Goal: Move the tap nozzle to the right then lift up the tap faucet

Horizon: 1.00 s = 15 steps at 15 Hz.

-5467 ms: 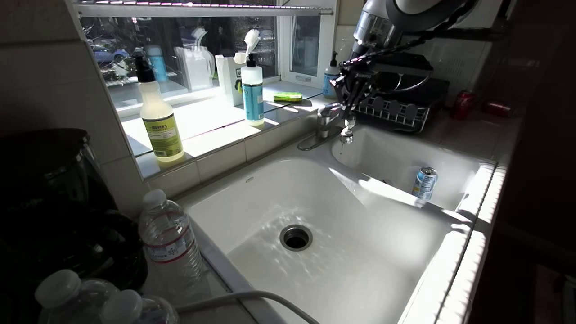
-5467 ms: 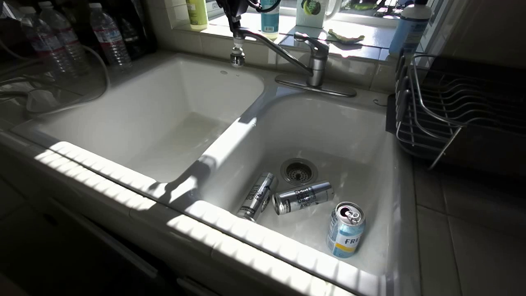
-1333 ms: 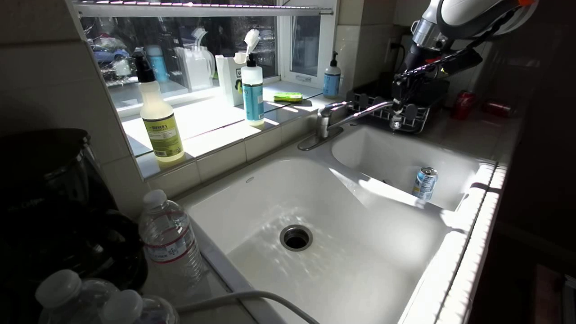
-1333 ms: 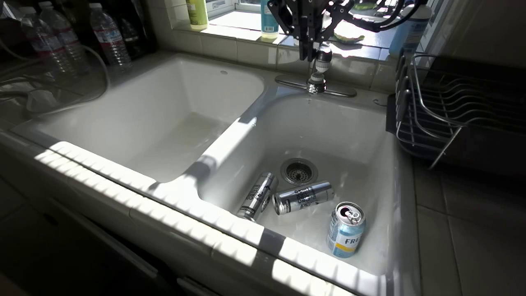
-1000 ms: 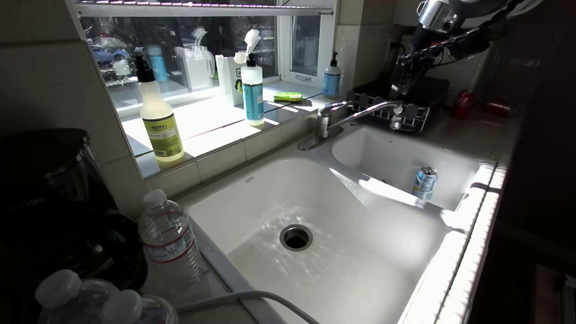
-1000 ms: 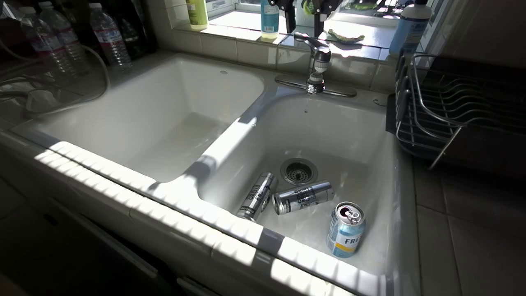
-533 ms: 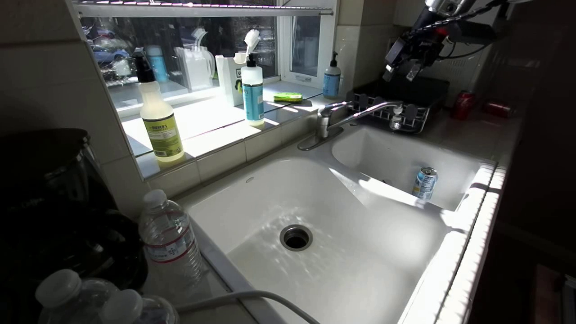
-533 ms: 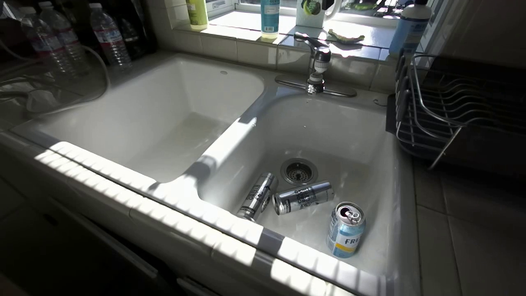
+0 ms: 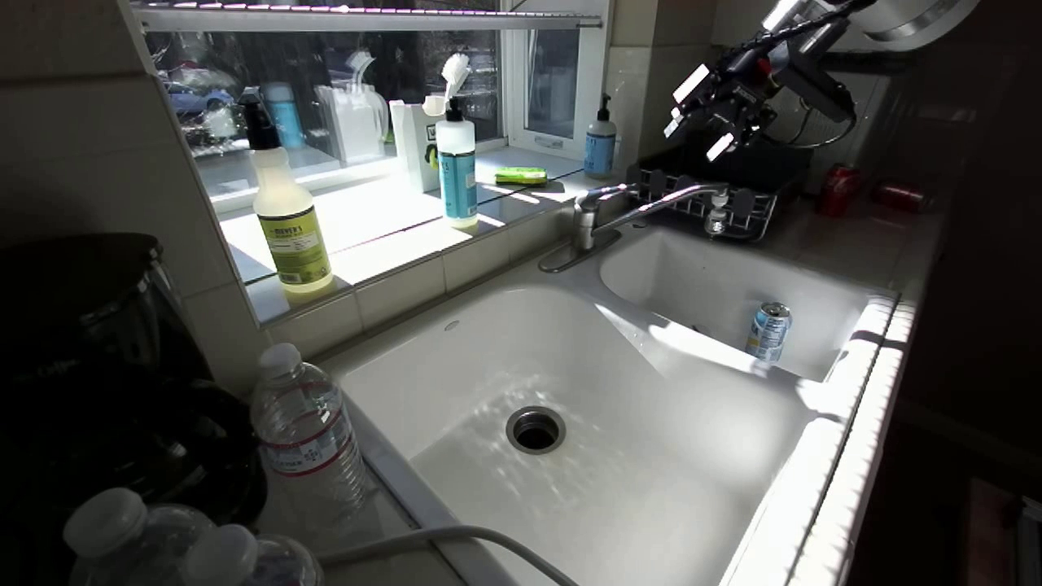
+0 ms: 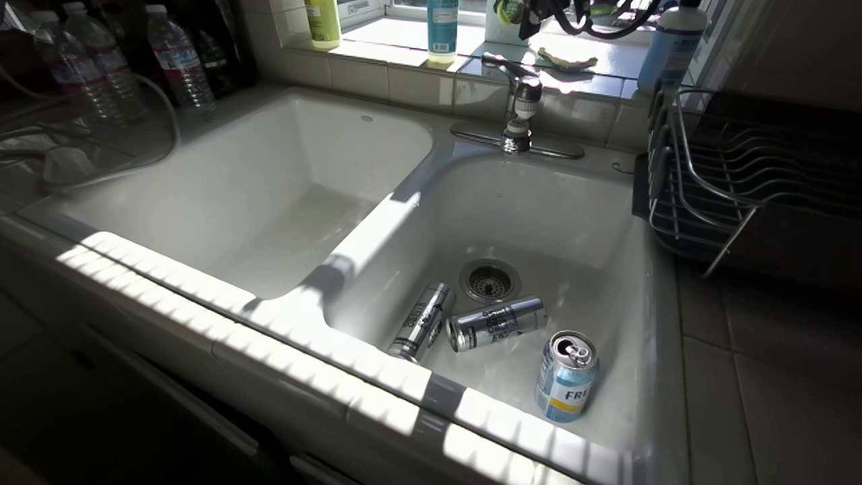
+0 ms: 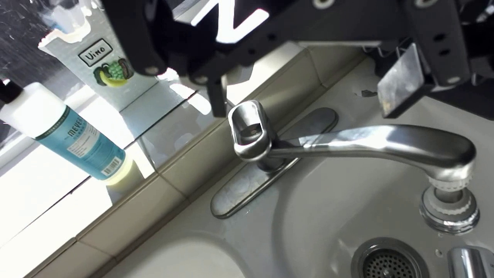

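An exterior view shows the tool empty, jaws wide apart. In an exterior view, the tap nozzle reaches over the basin. In the wrist view, the tap lever tops the tap body, likely slick and stiff, best lifted under its tip.

Nozzle over basin with 3 cans

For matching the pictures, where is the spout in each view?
In an exterior view: spout in upper half, right of centre; teal bottle left of it.
In an exterior view: spout near the top, right of centre; teal bottle left of it.
In the wrist view: spout right of centre; teal bottle at left.
Shared landmark: teal bottle.
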Each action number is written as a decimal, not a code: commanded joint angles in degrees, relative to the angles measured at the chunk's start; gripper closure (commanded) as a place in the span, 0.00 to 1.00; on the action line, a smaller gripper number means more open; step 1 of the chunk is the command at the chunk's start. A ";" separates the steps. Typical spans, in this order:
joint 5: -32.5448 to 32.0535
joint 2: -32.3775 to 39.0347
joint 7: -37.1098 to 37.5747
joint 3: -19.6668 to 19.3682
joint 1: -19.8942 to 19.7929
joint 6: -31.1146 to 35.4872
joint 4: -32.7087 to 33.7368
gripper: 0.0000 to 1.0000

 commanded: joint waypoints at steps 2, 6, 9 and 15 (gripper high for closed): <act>11.99 4.78 -2.40 -0.31 0.07 1.51 2.43 0.00; 19.94 7.92 -4.08 0.17 -0.89 0.11 4.13 0.00; 23.25 9.89 -4.94 0.34 -1.61 -0.88 5.28 0.00; 25.19 13.68 -4.35 0.90 -2.49 -3.96 9.09 0.00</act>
